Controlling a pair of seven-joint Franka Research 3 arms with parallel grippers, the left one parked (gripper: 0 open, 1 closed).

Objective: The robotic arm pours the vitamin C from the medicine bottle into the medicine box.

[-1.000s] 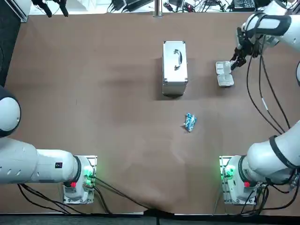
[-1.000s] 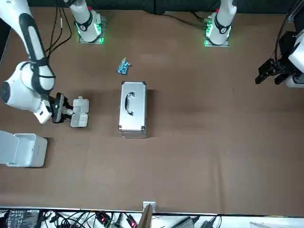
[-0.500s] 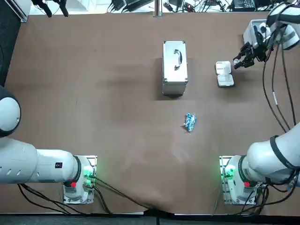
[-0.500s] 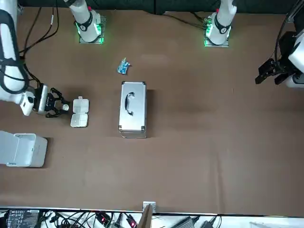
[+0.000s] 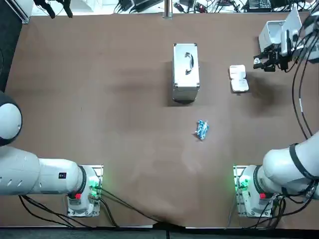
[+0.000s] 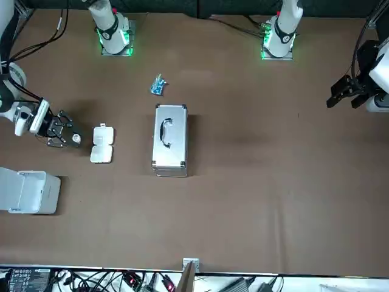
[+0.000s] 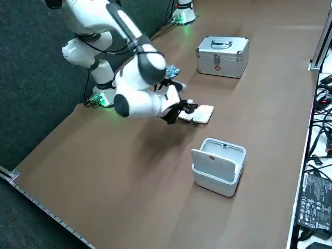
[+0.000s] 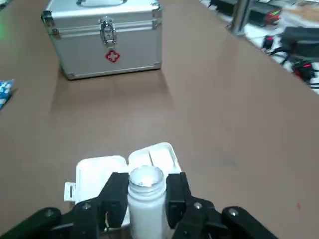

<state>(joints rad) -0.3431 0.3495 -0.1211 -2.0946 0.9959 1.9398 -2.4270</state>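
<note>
My right gripper (image 8: 145, 186) is shut on a small white medicine bottle (image 8: 145, 199), whose top end points toward the medicine box. The medicine box (image 8: 124, 167) is a small white two-part case lying open on the brown table, just beyond the fingertips. From overhead, the gripper (image 5: 259, 63) hovers to the right of the medicine box (image 5: 239, 78), apart from it. The front view shows the gripper (image 6: 67, 137) holding the bottle (image 6: 75, 139) beside the medicine box (image 6: 101, 144). The right side view has the gripper (image 7: 184, 108) next to the medicine box (image 7: 197, 113).
A silver first-aid case (image 5: 186, 72) stands at the table's middle back, left of the medicine box. A blue packet (image 5: 201, 129) lies nearer the bases. A white open bin (image 5: 274, 33) sits at the far right corner, close behind the wrist.
The right gripper has drawn back from over the medicine box toward the table's right edge, keeping the bottle in its fingers. The medicine box and the case have stayed put.
</note>
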